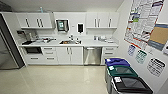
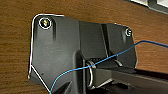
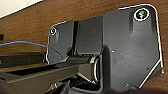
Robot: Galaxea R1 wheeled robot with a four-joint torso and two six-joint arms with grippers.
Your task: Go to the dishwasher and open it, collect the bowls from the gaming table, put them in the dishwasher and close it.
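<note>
I am looking across a pale glossy floor (image 1: pixel 50 80) at a kitchenette along the far wall. The dishwasher (image 1: pixel 92 55) sits under the white counter (image 1: pixel 100 43), its brushed steel door shut and its bar handle across the top edge. White drawers (image 1: pixel 109 53) stand just beside it on one side and a pair of white cupboard doors (image 1: pixel 70 55) on the other. A sink (image 1: pixel 68 42) is set into the counter above those doors, and a dark built-in oven (image 1: pixel 33 50) sits lower, further along the row. Upper cabinets (image 1: pixel 35 20) hang on the wall, with a dark dispenser (image 1: pixel 80 27) between them. Along the side wall, three bins (image 1: pixel 122 75) line up, blue-lidded, green-lidded and black-lidded, below posters (image 1: pixel 142 20) and a cork board (image 1: pixel 160 35).

From the head camera neither jaw pair appears near the dishwasher, so I can only place it as well apart from them, ahead across the floor.

Both wrist cameras give me the robot's own dark plate against a brown wood-grain surface (image 2: pixel 17 50), with a thin blue cable (image 2: pixel 120 53) crossing in front. I cannot tell whether the left or the right jaws are spread or pressed together.
</note>
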